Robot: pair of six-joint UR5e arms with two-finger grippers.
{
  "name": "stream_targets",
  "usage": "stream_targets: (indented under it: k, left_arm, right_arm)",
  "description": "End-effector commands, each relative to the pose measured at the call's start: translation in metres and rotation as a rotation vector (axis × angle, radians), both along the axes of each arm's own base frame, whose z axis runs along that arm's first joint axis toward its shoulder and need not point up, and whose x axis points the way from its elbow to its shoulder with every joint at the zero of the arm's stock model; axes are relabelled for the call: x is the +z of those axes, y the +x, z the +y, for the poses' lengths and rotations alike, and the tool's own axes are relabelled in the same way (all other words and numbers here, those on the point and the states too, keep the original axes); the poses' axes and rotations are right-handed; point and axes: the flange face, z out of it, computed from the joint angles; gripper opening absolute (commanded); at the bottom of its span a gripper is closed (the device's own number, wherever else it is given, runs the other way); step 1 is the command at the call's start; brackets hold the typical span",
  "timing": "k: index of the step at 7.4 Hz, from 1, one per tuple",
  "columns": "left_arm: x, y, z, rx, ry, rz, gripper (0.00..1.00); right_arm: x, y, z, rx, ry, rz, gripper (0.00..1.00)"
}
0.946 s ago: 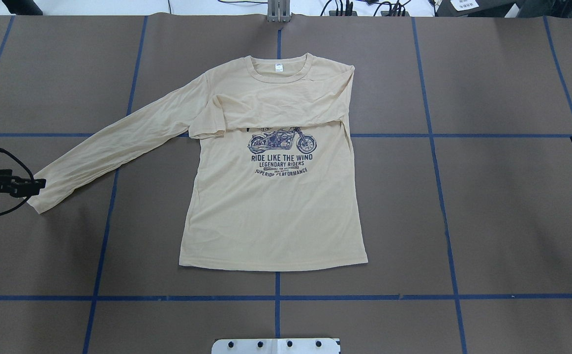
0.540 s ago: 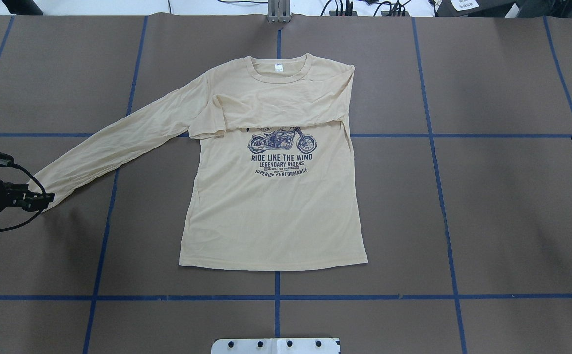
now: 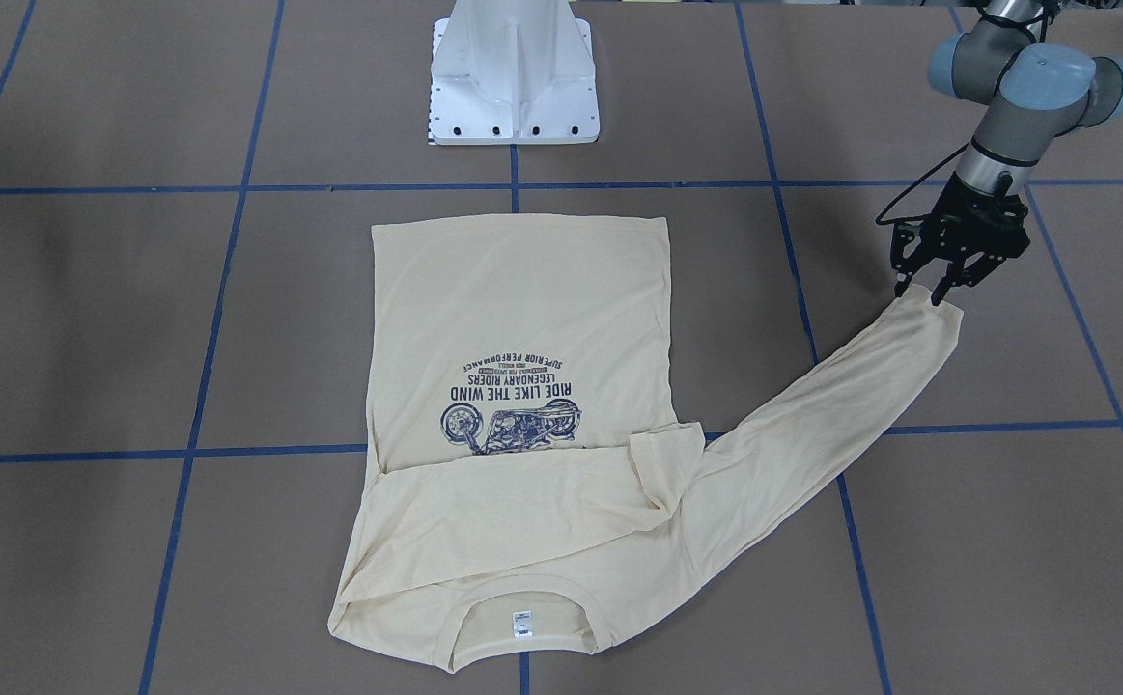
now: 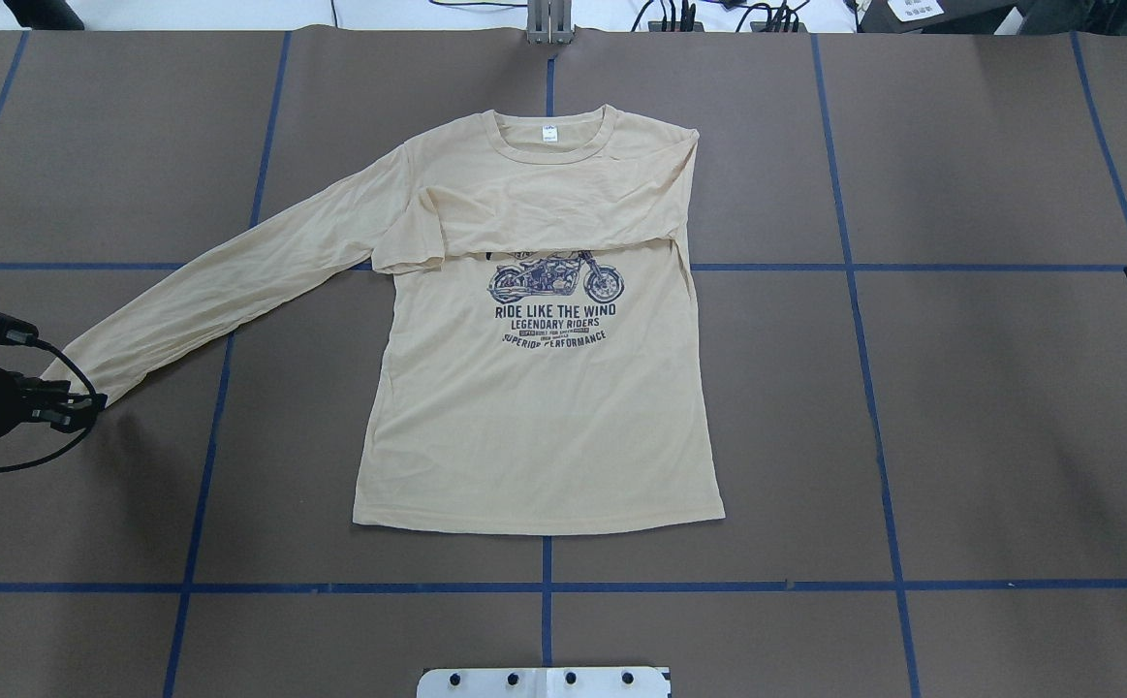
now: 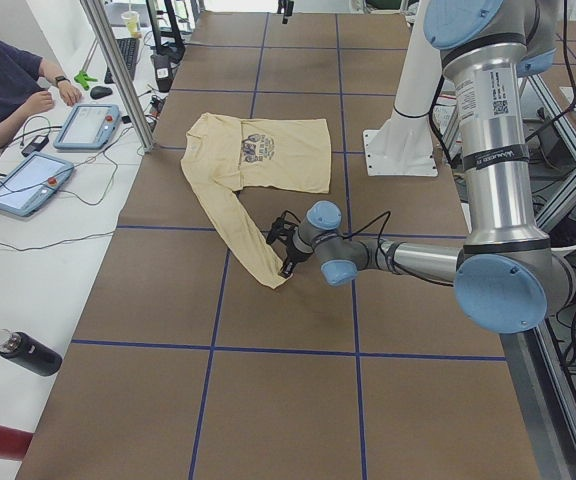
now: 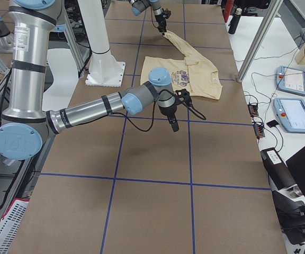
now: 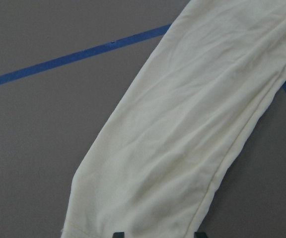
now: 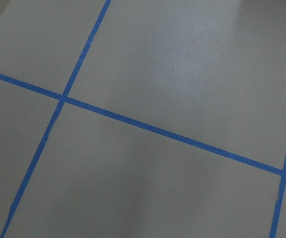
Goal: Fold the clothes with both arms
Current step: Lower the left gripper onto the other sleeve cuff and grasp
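The left gripper (image 3: 919, 292) is being held with its jaws apart, pointing down at the cuff (image 3: 933, 319) of the outstretched sleeve, out to the robot's left of the white pedestal base (image 3: 513, 87). In the left wrist view two black fingertips (image 7: 118, 234) are showing at the bottom edge with the cream cloth lying between them; the jaws are being closed on it. The sleeve (image 4: 234, 281) is lying stretched slantwise from that cuff up to the shoulder, farther from the base.

The cream-yellow long-sleeved T-shirt (image 4: 534, 427) is lying flat on the brown table (image 4: 960, 407) straight in front of the base. Its hem is nearest the base, and its collar and white neck label (image 3: 522, 618) are farthest from it, with the navy motorcycle print (image 4: 553, 301) facing up. The other sleeve (image 4: 544, 218) is lying folded across the chest, covering the top of the print.

The right gripper (image 6: 174, 126) is being held above bare table crossed by blue tape lines (image 8: 173, 133), to the robot's right of the base and well apart from the shirt. Whether its jaws are parted cannot be told, since only a sliver is being caught overhead.
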Motion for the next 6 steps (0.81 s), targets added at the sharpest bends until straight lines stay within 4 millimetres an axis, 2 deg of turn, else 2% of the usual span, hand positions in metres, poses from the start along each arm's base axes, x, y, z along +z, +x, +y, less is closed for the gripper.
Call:
stream_targets:
  k: [1,2,3,5,6]
  left_arm:
    - [0.0037,0.0003,0.0041,0.009,-0.004,-0.007,0.53]
    - [0.0029,0.0009,0.0045,0.012,-0.002,-0.006,0.51]
    - [0.0039,0.0020,0.0053,0.014,-0.005,-0.008,0.44]
    - [0.0029,0.0019,0.0052,0.011,-0.004,-0.005,0.00]
    - [0.0019,0.0019,0.0051,0.011,-0.001,-0.004,0.00]
  right_arm:
    - [0.0025,-0.0001,-0.0007,0.001,-0.004,0.003,1.00]
    - [0.0025,-0.0001,-0.0007,0.002,-0.005,0.002,1.00]
    - [0.0025,-0.0001,-0.0007,0.002,-0.005,0.002,1.00]
    - [0.0019,-0.0003,-0.0011,0.003,-0.005,0.001,1.00]
    - [0.0019,-0.0005,-0.0017,0.003,-0.005,0.001,1.00]
